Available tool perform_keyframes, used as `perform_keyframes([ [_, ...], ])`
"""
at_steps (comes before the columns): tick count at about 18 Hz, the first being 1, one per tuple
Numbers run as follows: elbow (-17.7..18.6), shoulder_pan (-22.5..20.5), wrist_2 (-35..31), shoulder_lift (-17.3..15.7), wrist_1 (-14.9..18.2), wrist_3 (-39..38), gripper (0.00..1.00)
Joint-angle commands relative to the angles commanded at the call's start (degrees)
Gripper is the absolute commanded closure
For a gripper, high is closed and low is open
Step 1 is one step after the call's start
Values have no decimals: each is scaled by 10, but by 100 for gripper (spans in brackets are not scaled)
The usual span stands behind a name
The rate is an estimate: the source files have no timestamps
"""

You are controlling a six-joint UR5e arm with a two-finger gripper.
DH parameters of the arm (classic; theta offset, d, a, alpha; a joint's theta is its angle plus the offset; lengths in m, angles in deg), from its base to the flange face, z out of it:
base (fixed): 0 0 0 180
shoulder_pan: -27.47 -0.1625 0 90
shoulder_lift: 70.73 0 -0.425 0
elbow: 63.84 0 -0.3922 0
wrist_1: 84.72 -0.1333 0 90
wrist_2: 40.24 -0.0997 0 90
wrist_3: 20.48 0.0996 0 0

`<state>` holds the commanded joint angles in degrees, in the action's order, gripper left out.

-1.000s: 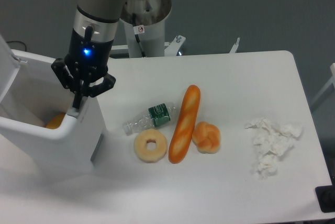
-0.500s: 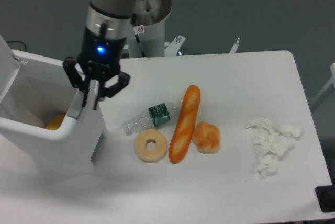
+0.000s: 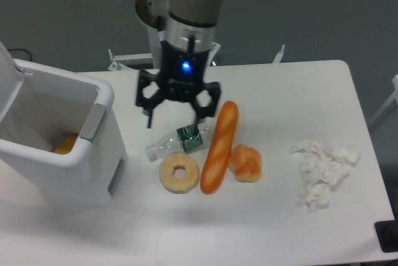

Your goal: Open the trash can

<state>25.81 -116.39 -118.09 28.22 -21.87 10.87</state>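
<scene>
The trash can (image 3: 74, 160) is a large white boxy bin at the left of the table. Its lid (image 3: 7, 79) stands open, tilted up at the far left. A grey tab (image 3: 93, 122) sits on its right rim. An orange object (image 3: 64, 143) lies inside. My gripper (image 3: 178, 117) hangs over the table to the right of the bin, apart from it, above a crushed plastic bottle (image 3: 179, 141). Its fingers (image 3: 151, 115) are spread wide and hold nothing.
On the table (image 3: 280, 92) lie a baguette (image 3: 220, 146), a donut (image 3: 179, 173), a knotted bun (image 3: 245, 162) and a crumpled white tissue (image 3: 322, 171) at the right. The robot's base column (image 3: 180, 42) stands behind the table's far edge.
My gripper has left the bin's right rim and moved right, to above the bottle. Its fingers, near the grey tab before, are now spread open. The bin stays open.
</scene>
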Motion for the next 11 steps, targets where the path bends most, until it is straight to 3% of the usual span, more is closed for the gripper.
perform_keyframes([
  [5,-1,-68,-23,34,0,125,0],
  [11,0,-141,-65,72,8,392,0],
])
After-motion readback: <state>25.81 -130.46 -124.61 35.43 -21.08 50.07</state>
